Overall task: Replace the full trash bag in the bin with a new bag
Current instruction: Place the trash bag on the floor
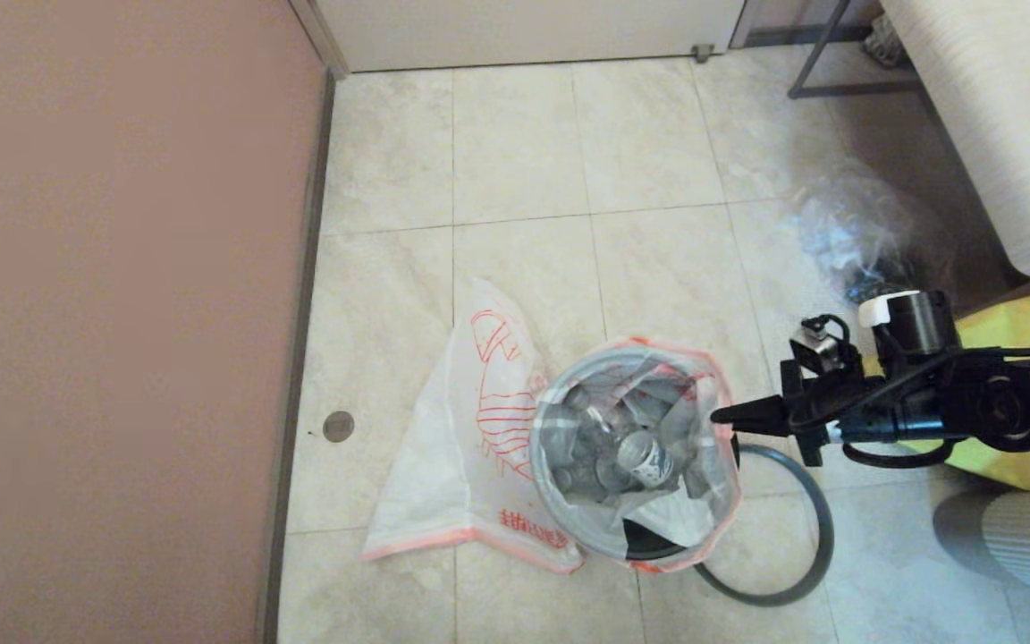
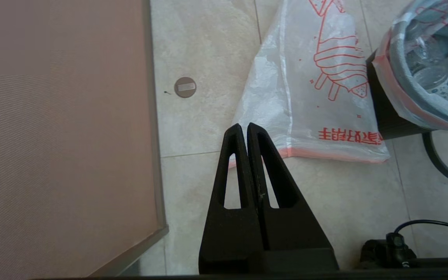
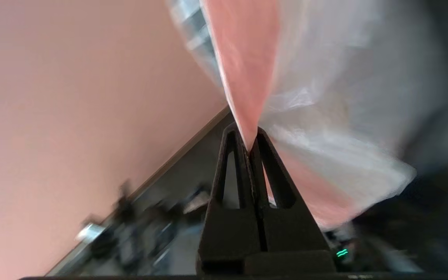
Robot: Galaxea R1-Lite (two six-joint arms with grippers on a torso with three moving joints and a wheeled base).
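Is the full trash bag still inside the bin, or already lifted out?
Still inside: the full trash bag fills the bin, its pink band draped over the rim, where the right gripper pinches it.

The bulging white translucent full trash bag (image 1: 636, 452) sits in the small round black plastic bin (image 2: 387, 116) on the tiled floor (image 1: 524, 152). The thin flat white new bag with red drawing (image 1: 470, 447) lies touching the bin's left side. A thin grey ring (image 1: 801, 537) lies on the floor at the bin's right. The right gripper (image 1: 719, 415) meets the full bag's right edge.
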